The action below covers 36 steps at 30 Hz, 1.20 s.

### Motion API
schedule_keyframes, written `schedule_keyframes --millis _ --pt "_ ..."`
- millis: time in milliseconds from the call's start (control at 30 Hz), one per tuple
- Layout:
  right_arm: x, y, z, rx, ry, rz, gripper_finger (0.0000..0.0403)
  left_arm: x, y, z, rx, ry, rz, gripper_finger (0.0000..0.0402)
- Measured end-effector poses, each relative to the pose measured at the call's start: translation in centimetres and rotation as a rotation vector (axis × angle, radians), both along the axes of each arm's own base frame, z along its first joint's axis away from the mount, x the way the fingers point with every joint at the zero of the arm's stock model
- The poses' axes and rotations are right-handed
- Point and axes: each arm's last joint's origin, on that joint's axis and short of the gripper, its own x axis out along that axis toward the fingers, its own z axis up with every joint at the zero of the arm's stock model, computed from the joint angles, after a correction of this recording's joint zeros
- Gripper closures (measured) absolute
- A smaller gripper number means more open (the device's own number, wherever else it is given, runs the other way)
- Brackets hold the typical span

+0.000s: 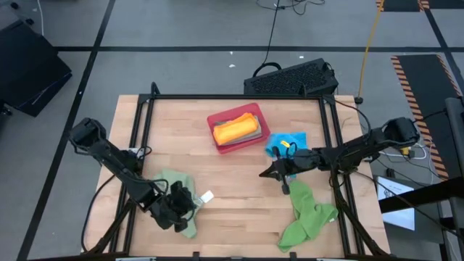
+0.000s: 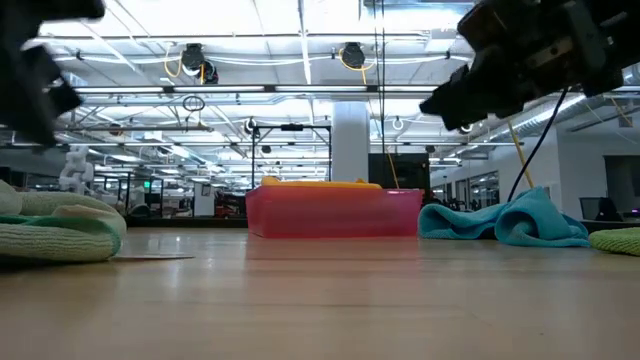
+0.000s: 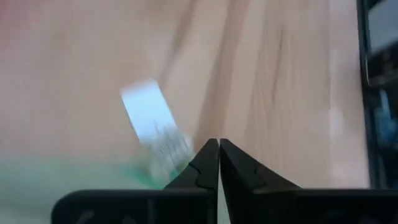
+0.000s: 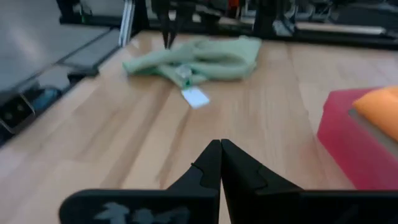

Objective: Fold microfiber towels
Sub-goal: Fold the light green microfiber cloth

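The left arm reaches in from the tabletop's point(image 1: 239, 196) left edge and bends down toward the near-left corner, its left pincer point(image 1: 190, 200) closed, fingertips pressed together with nothing visibly between them, at the edge of a crumpled sage green towel point(image 1: 177, 181) whose white label point(image 1: 206, 196) lies on the bare wood just beside it. The right arm stretches in low from the right edge toward the middle, its right pincer point(image 1: 265, 173) also closed and empty, hanging above bare wood. A bright blue towel point(image 1: 286, 140) lies bunched under that arm near the right edge, and a bright green towel point(image 1: 308, 214) is heaped toward the near-right corner. At the middle of the far half, a red tray point(image 1: 217, 122) sits at an angle holding an orange towel point(image 1: 234, 128) folded on top of a grey-blue one point(image 1: 254, 133). In the right wrist view, the sage green towel point(image 4: 199, 57) and its label point(image 4: 196, 97) lie well ahead of the shut fingers point(image 4: 208, 163), with open boards between. The widest open wood runs across the centre and along the near edge between the two green heaps. A dark frame rail point(image 1: 148, 116) borders the left, far and right edges.
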Motion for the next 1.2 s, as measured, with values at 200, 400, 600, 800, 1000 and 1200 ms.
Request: schedule_keyframes --millis 200,400,600,800,1000,1200 --pt "-0.3 1.6 0.4 0.026 -0.036 -0.057 0.0403 1.5 -0.5 2.5 0.159 -0.192 -0.001 0.0396" --pt "-0.6 2.5 0.2 0.022 -0.018 -0.074 0.0403 1.6 -0.3 2.6 0.175 -0.240 0.145 0.0392" --pt "-1.4 3.5 -0.9 0.014 0.096 -0.035 0.0403 2.5 0.3 0.7 0.172 -0.184 0.239 0.0392" --pt "-2.0 3.9 -1.7 -0.004 0.187 -0.020 0.0403 2.9 0.4 -1.4 0.068 -0.025 0.264 0.0391" --pt "-2.1 4.0 -1.8 0.033 0.207 -0.033 0.0403 2.2 0.4 -4.1 0.096 0.147 0.303 0.0364" --pt "-2.4 4.5 -1.9 0.035 0.217 -0.008 0.0403 2.5 -0.2 -5.7 0.049 0.196 0.305 0.0262"
